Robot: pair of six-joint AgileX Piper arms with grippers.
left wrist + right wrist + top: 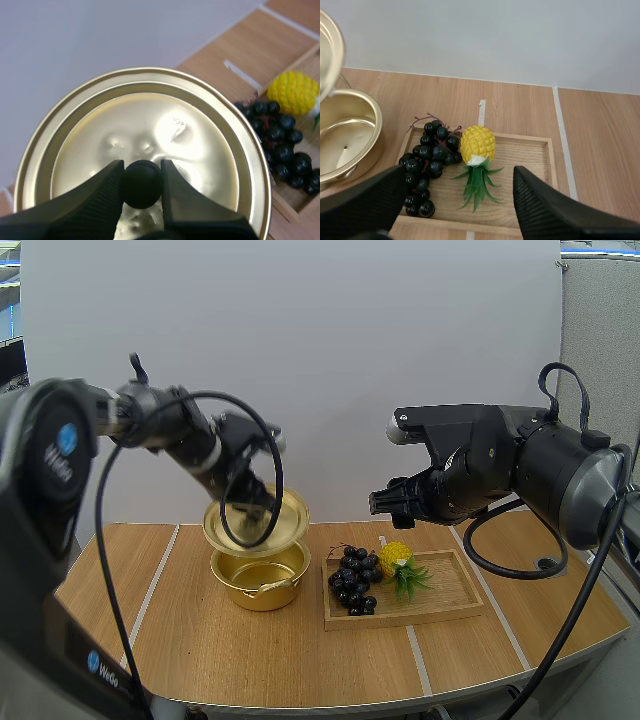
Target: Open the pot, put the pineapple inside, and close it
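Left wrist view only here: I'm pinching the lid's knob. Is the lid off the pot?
Observer: Yes, the lid hangs tilted above the open pot.
Operator: Anything in the pot?
Observer: No, its bottom is bare.
Operator: Where's the right gripper?
Observer: The right gripper hovers open above the wooden tray, over the pineapple and grapes, touching neither.

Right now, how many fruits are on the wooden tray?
2. The bunch of grapes lies at the end of the tray nearer the pot; the pineapple lies right beside it, toward the middle. Nothing seems hidden.
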